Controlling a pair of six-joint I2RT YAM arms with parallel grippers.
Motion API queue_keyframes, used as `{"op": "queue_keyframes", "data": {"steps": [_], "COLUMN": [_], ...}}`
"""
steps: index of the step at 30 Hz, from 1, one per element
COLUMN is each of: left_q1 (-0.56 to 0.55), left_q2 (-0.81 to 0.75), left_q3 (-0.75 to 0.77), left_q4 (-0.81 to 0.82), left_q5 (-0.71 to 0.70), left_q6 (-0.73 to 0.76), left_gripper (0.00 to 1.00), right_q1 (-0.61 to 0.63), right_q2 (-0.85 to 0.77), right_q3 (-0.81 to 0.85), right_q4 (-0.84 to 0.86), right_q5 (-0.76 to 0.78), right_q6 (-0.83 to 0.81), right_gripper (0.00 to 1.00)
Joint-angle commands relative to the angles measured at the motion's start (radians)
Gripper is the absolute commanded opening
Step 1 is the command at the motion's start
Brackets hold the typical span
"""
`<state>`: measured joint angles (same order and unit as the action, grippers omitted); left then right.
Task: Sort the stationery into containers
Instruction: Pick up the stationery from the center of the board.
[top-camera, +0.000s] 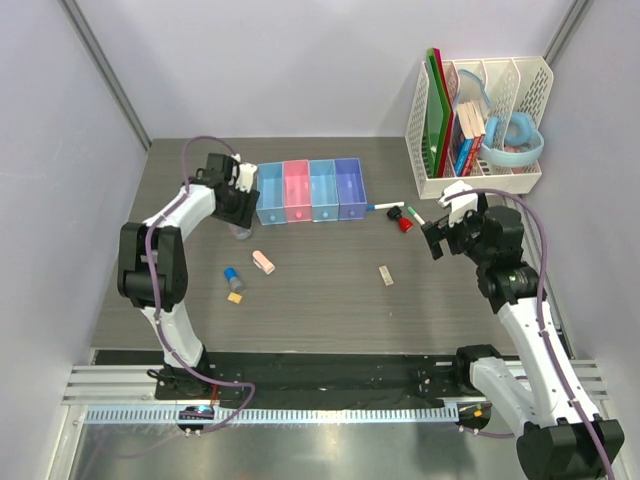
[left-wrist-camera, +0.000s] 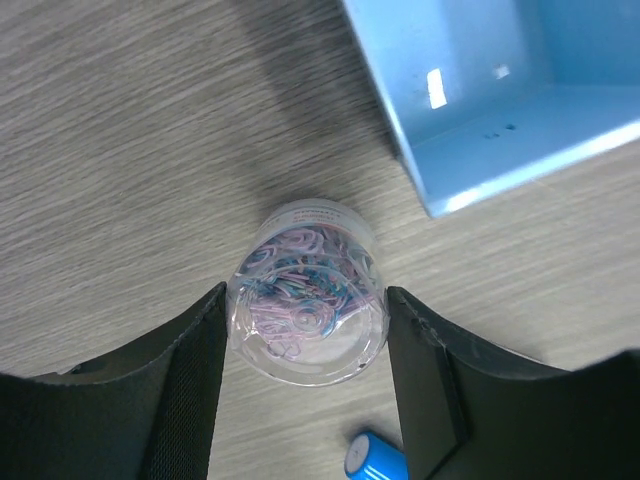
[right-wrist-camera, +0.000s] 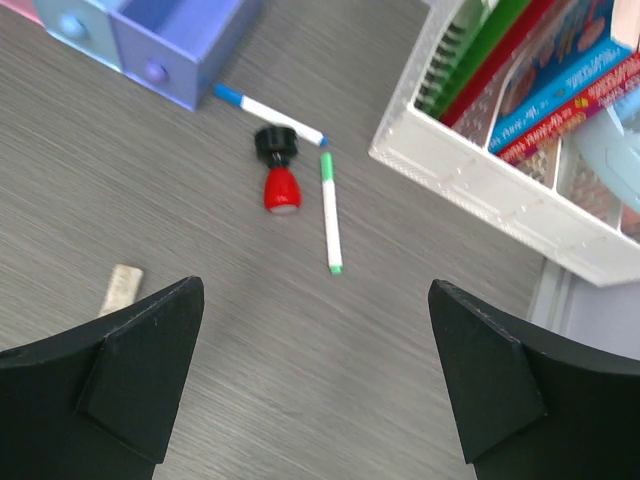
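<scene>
the left jaws were closed on a clear jar (left-wrist-camera: 305, 320) of coloured loops, standing on the bench (left-wrist-camera: 120, 150) just beside the light-blue end bin (left-wrist-camera: 480, 90) of the row of bins (top-camera: 310, 190). the right jaws hung wide open, holding nothing, over a red-black piece (right-wrist-camera: 281, 185), two white pens (right-wrist-camera: 329, 210) and a beige eraser (right-wrist-camera: 124, 288). a pink stapler (top-camera: 263, 261), a blue-capped cylinder (top-camera: 233, 277) and a tiny yellow piece (top-camera: 236, 297) lay loose in front of the bins.

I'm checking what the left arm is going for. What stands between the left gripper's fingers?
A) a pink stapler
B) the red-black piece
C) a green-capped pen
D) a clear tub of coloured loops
D: the left wrist view shows the clear tub flanked by the left gripper.
</scene>
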<state>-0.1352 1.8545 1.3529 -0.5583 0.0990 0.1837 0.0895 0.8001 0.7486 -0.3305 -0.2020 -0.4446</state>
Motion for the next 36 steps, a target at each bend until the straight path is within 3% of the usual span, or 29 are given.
{"op": "queue_keyframes", "data": {"steps": [1, 8, 12, 19, 23, 26, 27, 31, 34, 36], "left_q1": [0.005, 0.005, 0.005, 0.003, 0.002, 0.0, 0.0, -0.015, -0.04, -0.076], "left_q2": [-0.119, -0.237, -0.336, -0.564, -0.643, -0.69, -0.699, -0.768, -0.81, -0.818], "left_q3": [0.018, 0.025, 0.008, -0.122, -0.169, -0.221, -0.234, -0.345, -0.435, -0.454], "left_q4": [-0.034, -0.11, -0.117, 0.089, 0.26, 0.39, 0.424, 0.677, 0.828, 0.834], "left_q5": [0.068, 0.149, 0.33, 0.617, 0.714, 0.767, 0.774, 0.763, 0.729, 0.696], "left_q6": [-0.015, -0.004, 0.002, -0.154, -0.288, -0.377, -0.401, -0.53, -0.59, -0.576], "left_gripper": [0.13, 0.11, 0.06, 0.0, 0.0, 0.0, 0.0, 0.0, 0.0, 0.0], "right_q1": [0.003, 0.003, 0.004, 0.004, 0.004, 0.009, 0.012, 0.061, 0.107, 0.131], "right_q2": [0.028, 0.105, 0.166, 0.31, 0.404, 0.484, 0.507, 0.661, 0.77, 0.819], "right_q3": [0.141, 0.262, 0.307, 0.405, 0.426, 0.411, 0.4, 0.402, 0.425, 0.448], "right_q4": [-0.027, -0.053, -0.059, -0.025, 0.105, 0.389, 0.609, 1.125, 1.382, 1.455], "right_q5": [-0.135, -0.319, -0.436, -0.71, -0.885, -1.011, -1.03, -1.054, -1.057, -1.06], "right_q6": [0.081, 0.191, 0.231, 0.302, 0.452, 0.752, 0.969, 1.392, 1.645, 1.749], "right_gripper": [1.0, 1.0, 1.0, 1.0, 1.0, 1.0, 1.0, 1.0, 1.0, 1.0]}}
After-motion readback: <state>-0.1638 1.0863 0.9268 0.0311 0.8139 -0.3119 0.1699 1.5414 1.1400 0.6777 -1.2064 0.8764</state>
